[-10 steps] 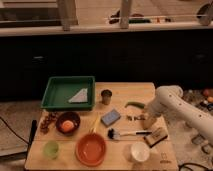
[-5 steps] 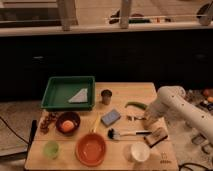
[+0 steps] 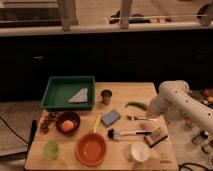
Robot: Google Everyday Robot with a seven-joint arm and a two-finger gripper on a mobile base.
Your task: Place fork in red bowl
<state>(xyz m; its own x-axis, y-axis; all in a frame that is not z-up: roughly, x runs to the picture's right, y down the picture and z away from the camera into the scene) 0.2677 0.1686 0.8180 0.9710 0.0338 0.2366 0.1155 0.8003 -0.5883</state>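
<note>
The fork (image 3: pixel 135 118) is a small thin silvery piece lying flat on the wooden table (image 3: pixel 125 92), right of the blue sponge (image 3: pixel 110 117). The red bowl (image 3: pixel 91 149) stands near the table's front edge, left of and nearer than the fork, with nothing in it. My gripper (image 3: pixel 149 116) is at the end of the white arm (image 3: pixel 175 97), low over the table just above the fork's end. It does not touch the fork.
A curved green vegetable (image 3: pixel 136 105) lies behind the fork. A black-headed brush (image 3: pixel 127 133) and a brown block (image 3: pixel 156 137) lie in front of it. Also here: white cup (image 3: pixel 138 151), metal cup (image 3: pixel 106 96), green tray (image 3: pixel 67 92), dark bowl (image 3: pixel 67 123), green cup (image 3: pixel 51 149).
The white arm has risen slightly at the table's right side. The fork, bowl and other things have not moved.
</note>
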